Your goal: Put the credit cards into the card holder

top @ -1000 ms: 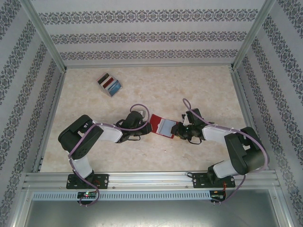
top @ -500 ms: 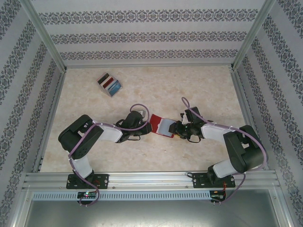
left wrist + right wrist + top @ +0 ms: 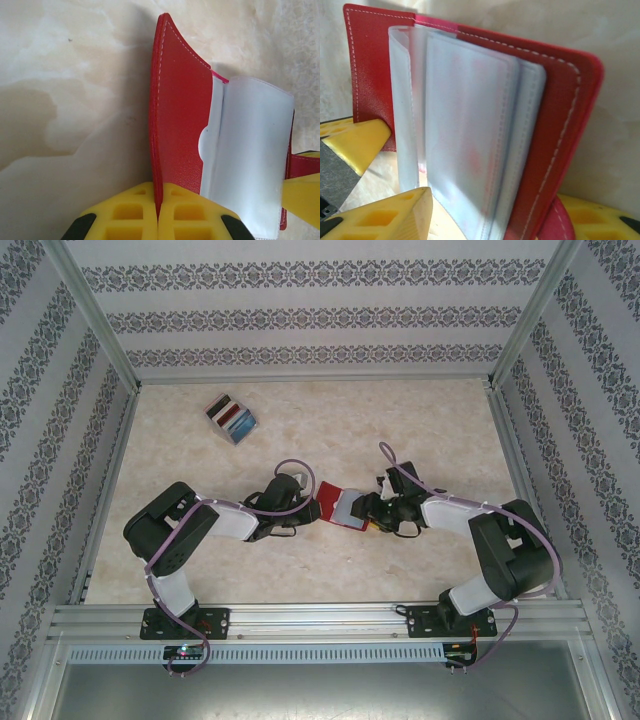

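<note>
The card holder [image 3: 343, 506] sits open mid-worktop [image 3: 430, 420], between both arms. The left tool [image 3: 158, 212] is clamped on its red cover's edge. The right tool [image 3: 373, 511] has its fingers apart, straddling the clear sleeves. The credit cards [image 3: 232, 419] stand in a grey stand [image 3: 214, 410], well apart.

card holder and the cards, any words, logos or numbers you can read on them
No text can be read anywhere.
card holder: plain red cover with white stitching, no brand or label.
clear sleeves: blank.
cards, seen from the top camera: too small to read.
</note>
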Controlling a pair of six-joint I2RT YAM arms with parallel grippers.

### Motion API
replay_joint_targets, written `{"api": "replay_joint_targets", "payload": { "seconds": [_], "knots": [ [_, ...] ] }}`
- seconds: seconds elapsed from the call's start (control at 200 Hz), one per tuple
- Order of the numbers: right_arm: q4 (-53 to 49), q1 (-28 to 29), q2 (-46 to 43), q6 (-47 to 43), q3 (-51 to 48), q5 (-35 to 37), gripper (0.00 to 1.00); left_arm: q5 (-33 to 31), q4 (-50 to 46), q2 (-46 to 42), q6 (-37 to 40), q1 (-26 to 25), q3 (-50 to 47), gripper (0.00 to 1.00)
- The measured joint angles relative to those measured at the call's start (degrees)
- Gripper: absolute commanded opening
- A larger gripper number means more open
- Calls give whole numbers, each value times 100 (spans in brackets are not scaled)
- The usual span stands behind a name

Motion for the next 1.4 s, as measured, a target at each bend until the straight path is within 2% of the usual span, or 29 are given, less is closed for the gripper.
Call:
{"api": "replay_joint_targets", "payload": {
  "seconds": [0.055,0.105,0.155,0.315,0.44,0.495,0.59,0.824,0.899,1.194,1.239,1.324,1.399],
  "knots": [
    [-17,31,11,0,39,-7,64,26,24,11,0,2,0,0],
    [-33,61,33,0,85,2,66,63,61,26,0,9,0,5],
    [-74,72,55,2,131,0,68,111,116,44,2,17,0,14],
    [-291,184,142,9,323,133,70,369,413,55,42,28,-15,36],
    [-595,260,282,11,564,273,72,575,807,52,20,39,-96,62],
    [-765,295,361,24,695,326,75,686,970,42,37,42,-118,70],
    [-1023,372,468,42,901,435,77,807,1224,28,46,66,-208,74],
    [-1543,479,702,68,1311,632,78,968,1519,-7,90,127,-380,75],
    [-1681,483,789,90,1432,645,82,1003,1591,-7,90,146,-417,76],
    [-2133,520,1067,90,1812,662,81,1040,1639,-13,85,208,-442,78],
    [-2186,520,1095,90,1856,662,80,1078,1727,-13,79,236,-481,80],
    [-2232,518,1132,111,1899,651,79,1193,1989,-13,28,293,-584,93],
    [-2273,516,1167,116,1930,647,77,1292,2164,-7,-44,330,-612,93]
  ]
}}
